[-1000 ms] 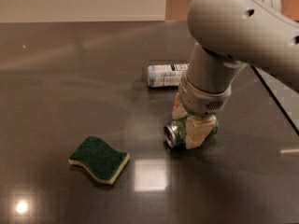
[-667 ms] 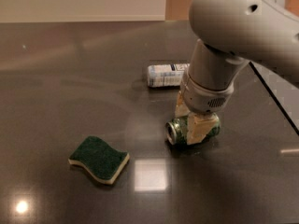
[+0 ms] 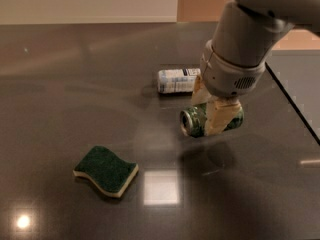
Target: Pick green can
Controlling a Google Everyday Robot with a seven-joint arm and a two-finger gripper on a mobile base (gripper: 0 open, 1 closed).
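Note:
The green can [image 3: 196,121] lies on its side in the air, its silver end facing left, lifted a little above the dark table [image 3: 75,84]. My gripper [image 3: 212,111] is shut on the green can from above, with one cream finger [image 3: 218,118] across its front and the other behind it. The can's shadow and reflection show on the table just below. The arm's large grey wrist rises to the upper right.
A white can [image 3: 176,80] lies on its side just behind the green can. A wavy dark-green sponge with a cream base [image 3: 105,170] lies at the front left. The table's right edge [image 3: 295,109] runs diagonally past the arm.
The gripper has risen with the green can held in it; the can has left the table surface. The white can and sponge have not moved.

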